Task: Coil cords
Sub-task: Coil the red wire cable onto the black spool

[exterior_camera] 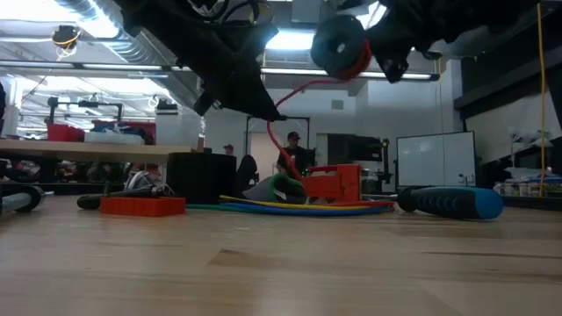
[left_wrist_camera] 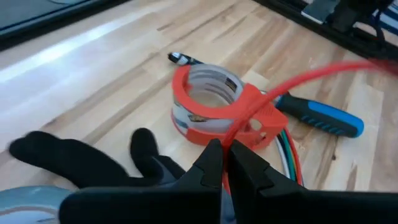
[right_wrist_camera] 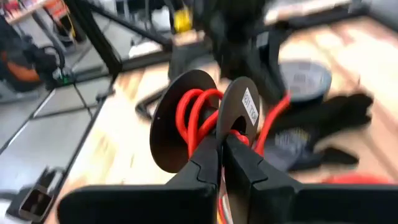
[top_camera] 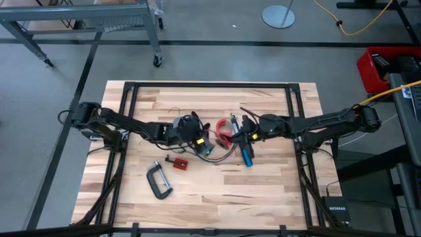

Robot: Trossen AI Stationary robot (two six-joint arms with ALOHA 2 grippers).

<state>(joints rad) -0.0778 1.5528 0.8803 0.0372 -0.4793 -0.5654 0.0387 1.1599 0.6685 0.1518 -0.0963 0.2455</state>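
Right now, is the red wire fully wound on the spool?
No. A few turns sit on the spool in the right gripper; the red wire runs off to the shut left gripper.

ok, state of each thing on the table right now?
Left gripper: jaws shut on red cord.
Right gripper: jaws shut on black spool, held in the air, red cord partly wound on it.
Tape dispenser: resting on table.
Blue-handled screwdriver: lying flat.
C-clamp: lying flat, untouched.
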